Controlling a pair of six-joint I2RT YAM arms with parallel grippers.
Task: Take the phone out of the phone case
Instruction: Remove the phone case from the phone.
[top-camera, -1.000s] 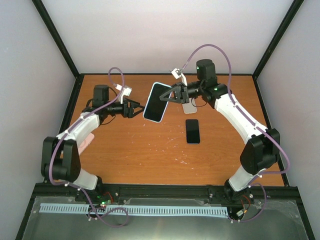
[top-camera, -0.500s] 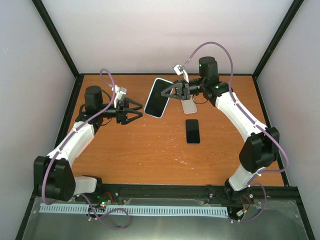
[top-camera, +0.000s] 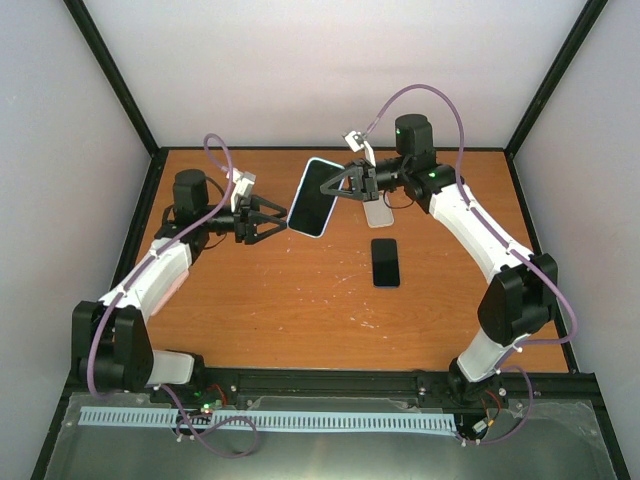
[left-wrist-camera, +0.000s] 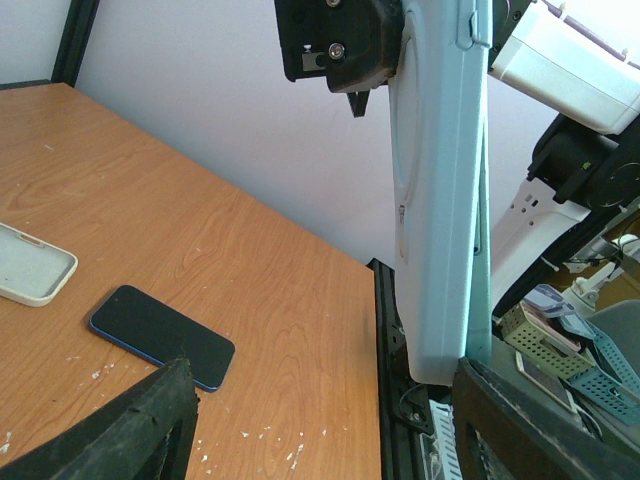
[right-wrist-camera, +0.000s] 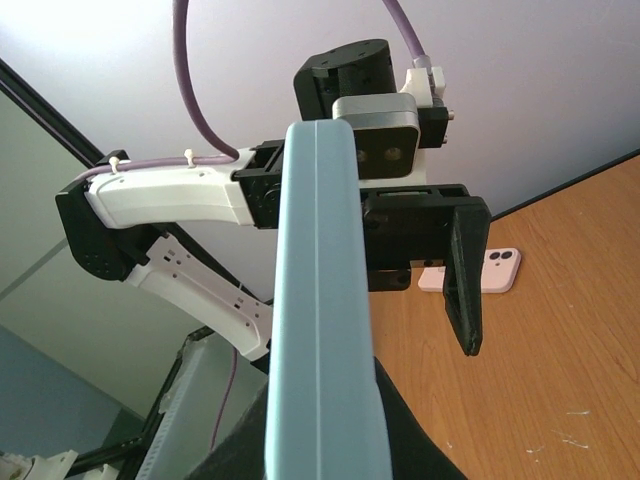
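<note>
The fingers (right-wrist-camera: 415, 450) of the right gripper (top-camera: 328, 190) are clamped on the pale blue plastic phone case (top-camera: 312, 197), holding it tilted on end in the air above the orange-brown wooden table (top-camera: 300, 300). A phone sits inside it. The black fingers (left-wrist-camera: 150, 430) of the left gripper (top-camera: 284, 220) are spread wide to either side of the case's lower end, contact unclear. Farther out, a black rectangular phone (top-camera: 385, 262) lies flat on the table, a cream-white case (top-camera: 378, 213) near it.

Robotics lab, white-walled enclosure (top-camera: 300, 70), wooden table (top-camera: 300, 310)
</note>
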